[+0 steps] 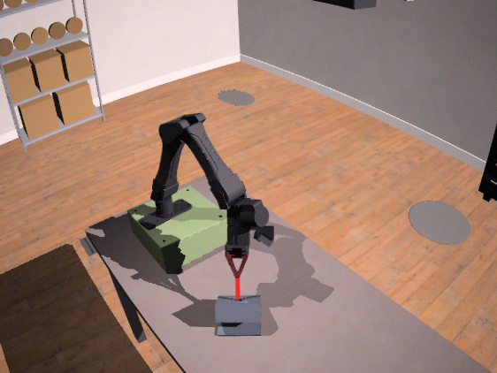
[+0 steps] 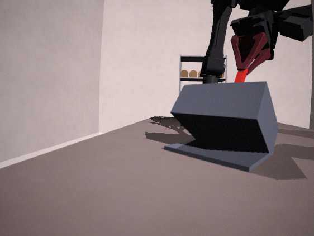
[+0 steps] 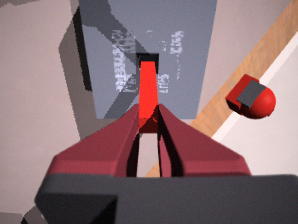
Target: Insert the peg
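Observation:
My gripper (image 1: 237, 273) with dark red fingers is shut on the red peg (image 1: 238, 288) and holds it just above the grey sloped panel (image 1: 238, 315) on the table. In the wrist view the peg (image 3: 148, 87) runs from between my fingers down to the dark square hole (image 3: 148, 58) in the panel (image 3: 150, 55), and its far tip sits at the hole's mouth. In the exterior view the peg (image 2: 240, 76) drops behind the panel's top edge (image 2: 223, 112), so its tip is hidden there; the gripper (image 2: 247, 65) is above it.
The arm stands on a green base block (image 1: 186, 225) at the back of the table. A red rounded object (image 3: 252, 98) shows on the floor to the right in the wrist view. The table edge runs close behind the panel in that view.

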Robot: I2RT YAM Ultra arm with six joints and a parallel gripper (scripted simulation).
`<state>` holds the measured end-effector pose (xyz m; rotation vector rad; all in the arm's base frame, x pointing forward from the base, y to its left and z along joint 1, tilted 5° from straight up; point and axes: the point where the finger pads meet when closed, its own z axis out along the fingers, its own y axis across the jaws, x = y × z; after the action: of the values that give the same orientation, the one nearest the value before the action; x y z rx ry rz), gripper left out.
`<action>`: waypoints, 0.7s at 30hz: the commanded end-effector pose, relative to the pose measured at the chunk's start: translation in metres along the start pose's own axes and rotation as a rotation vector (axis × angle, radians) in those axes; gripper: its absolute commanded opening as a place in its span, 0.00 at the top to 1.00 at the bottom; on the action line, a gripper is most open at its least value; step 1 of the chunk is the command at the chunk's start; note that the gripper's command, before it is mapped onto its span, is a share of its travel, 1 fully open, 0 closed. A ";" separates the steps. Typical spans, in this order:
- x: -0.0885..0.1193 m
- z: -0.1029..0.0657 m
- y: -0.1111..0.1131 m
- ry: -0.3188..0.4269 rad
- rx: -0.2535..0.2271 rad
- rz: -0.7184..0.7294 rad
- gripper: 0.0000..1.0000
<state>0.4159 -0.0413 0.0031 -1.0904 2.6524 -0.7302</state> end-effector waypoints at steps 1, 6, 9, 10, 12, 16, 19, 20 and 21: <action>-0.002 0.001 -0.006 -0.017 0.016 0.014 1.00; -0.002 0.005 -0.006 -0.017 0.016 0.014 1.00; -0.002 0.008 -0.005 -0.017 0.016 0.014 1.00; -0.002 0.010 -0.005 -0.017 0.016 0.014 1.00; -0.002 0.012 -0.006 -0.017 0.016 0.014 1.00; -0.002 0.014 -0.006 -0.017 0.016 0.014 1.00; -0.002 0.017 -0.006 -0.017 0.016 0.014 1.00; -0.002 0.018 -0.006 -0.017 0.016 0.014 1.00; -0.002 0.019 -0.006 -0.017 0.016 0.014 1.00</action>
<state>0.4211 -0.0458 -0.0116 -1.0944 2.6519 -0.7304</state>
